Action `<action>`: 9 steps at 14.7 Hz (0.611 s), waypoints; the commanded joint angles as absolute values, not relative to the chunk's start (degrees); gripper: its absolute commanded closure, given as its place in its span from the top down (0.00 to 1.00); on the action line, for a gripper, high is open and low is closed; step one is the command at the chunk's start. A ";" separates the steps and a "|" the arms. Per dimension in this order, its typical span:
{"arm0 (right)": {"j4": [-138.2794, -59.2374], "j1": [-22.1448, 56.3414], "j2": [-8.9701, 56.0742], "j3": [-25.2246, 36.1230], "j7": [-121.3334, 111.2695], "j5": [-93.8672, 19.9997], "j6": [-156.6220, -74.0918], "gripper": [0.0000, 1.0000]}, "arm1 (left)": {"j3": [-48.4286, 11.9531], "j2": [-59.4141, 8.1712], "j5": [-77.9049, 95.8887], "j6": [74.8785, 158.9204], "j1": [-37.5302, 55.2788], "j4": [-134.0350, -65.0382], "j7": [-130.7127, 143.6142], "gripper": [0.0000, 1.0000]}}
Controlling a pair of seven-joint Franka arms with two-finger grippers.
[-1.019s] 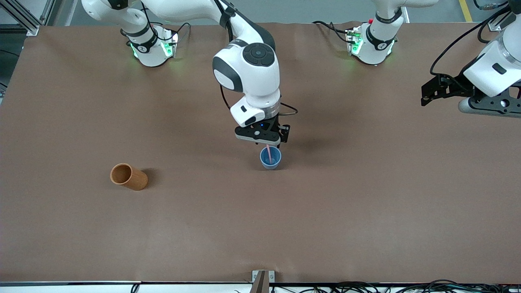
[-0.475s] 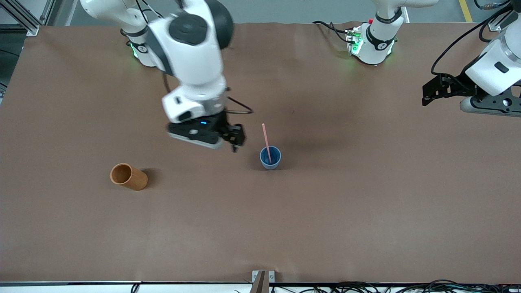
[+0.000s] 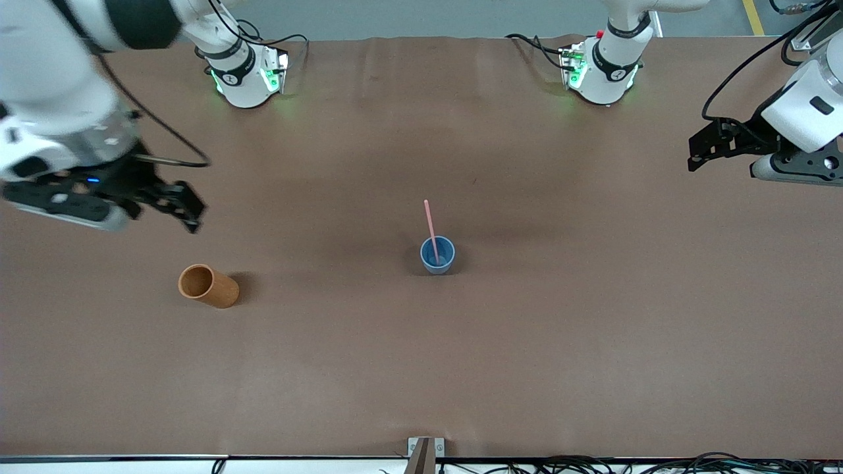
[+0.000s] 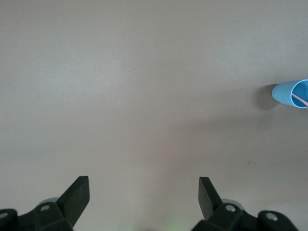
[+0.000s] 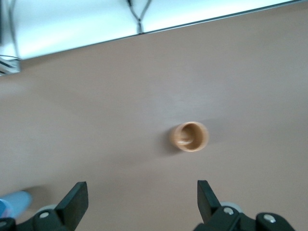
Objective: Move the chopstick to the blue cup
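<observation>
Pink chopstick (image 3: 430, 224) leans in blue cup (image 3: 437, 256); both pincers gape, empty.

Front view: high across the table (image 3: 593, 342), facing the two arm bases along the top edge, taking in the whole brown surface. Left wrist view: looking down past open fingers (image 4: 77, 195) from well above, catching the blue cup (image 4: 288, 94) at its edge. Right wrist view: likewise looking down from height, with the orange-brown cup (image 5: 189, 136) mid-frame and the table's edge. Shared with the front view: both cups; blue cup in all three.
</observation>
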State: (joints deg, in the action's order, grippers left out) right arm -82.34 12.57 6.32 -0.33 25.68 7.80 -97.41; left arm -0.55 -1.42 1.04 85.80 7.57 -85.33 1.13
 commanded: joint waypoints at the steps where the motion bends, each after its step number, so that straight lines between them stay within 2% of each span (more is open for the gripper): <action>1: -90.17 5.82 0.10 -1.49 17.96 5.63 -98.00 1.00 | -0.70 -1.85 0.70 85.61 7.21 -84.02 0.70 1.00; 4: -89.74 0.01 -1.23 -1.49 9.34 2.91 -94.50 1.00 | -0.70 -1.85 0.79 85.61 7.29 -84.02 0.70 1.00; 9: -85.97 -1.32 -3.78 -1.49 2.73 2.81 -81.15 1.00 | -0.70 -1.85 0.79 85.61 7.29 -84.02 0.96 1.00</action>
